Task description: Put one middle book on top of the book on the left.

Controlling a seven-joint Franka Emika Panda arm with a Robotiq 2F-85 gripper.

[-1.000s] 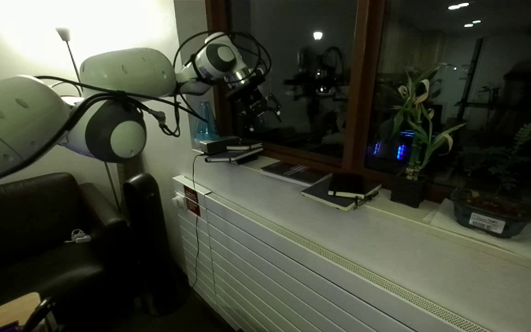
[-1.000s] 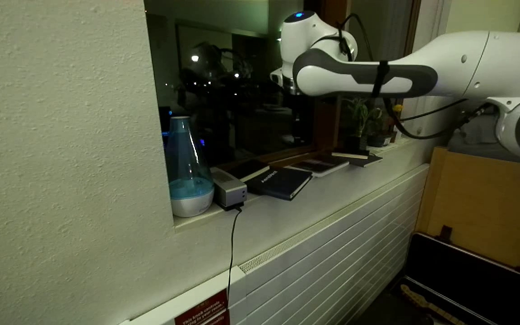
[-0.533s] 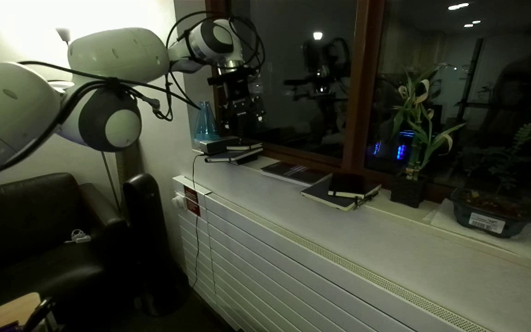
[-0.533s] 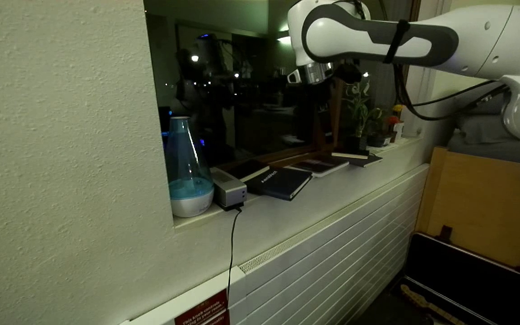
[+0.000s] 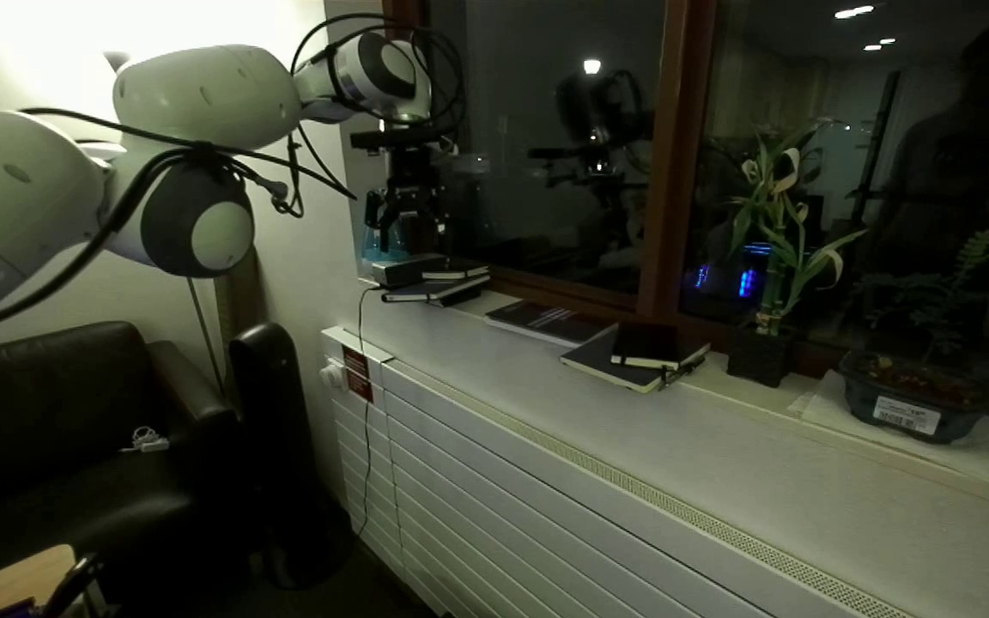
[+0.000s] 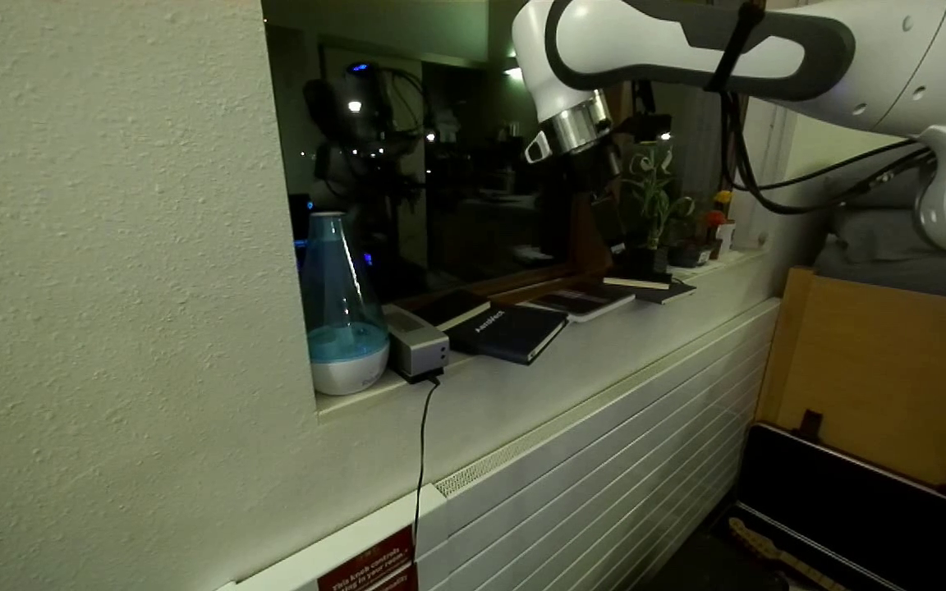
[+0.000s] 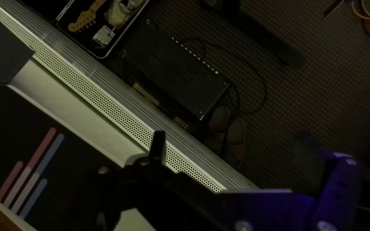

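Books lie in three groups along the windowsill. On the left is a dark "AeroVect" book (image 6: 510, 332); a plain black book (image 6: 450, 309) with a pale page edge overlaps its rear corner. A dark book with coloured stripes (image 5: 546, 323) lies alone in the centre, also in the wrist view (image 7: 40, 122). On the right, a plain black book (image 5: 653, 345) rests on a grey one (image 5: 604, 362). Which plain black book is the middle book I cannot tell. My gripper (image 5: 409, 230) hangs above the sill, its fingers (image 7: 158, 146) wide apart with nothing between them.
A grey box (image 6: 417, 341) with a cord and a blue humidifier (image 6: 346, 328) stand at the sill's left end. Plants (image 5: 769, 283) stand at its right end. The window (image 5: 546, 172) rises behind, and a perforated radiator grille (image 7: 108, 109) runs along the front.
My gripper has moved level, to the left in an exterior view, turning from tilted to pointing more nearly downward. The books have not moved.
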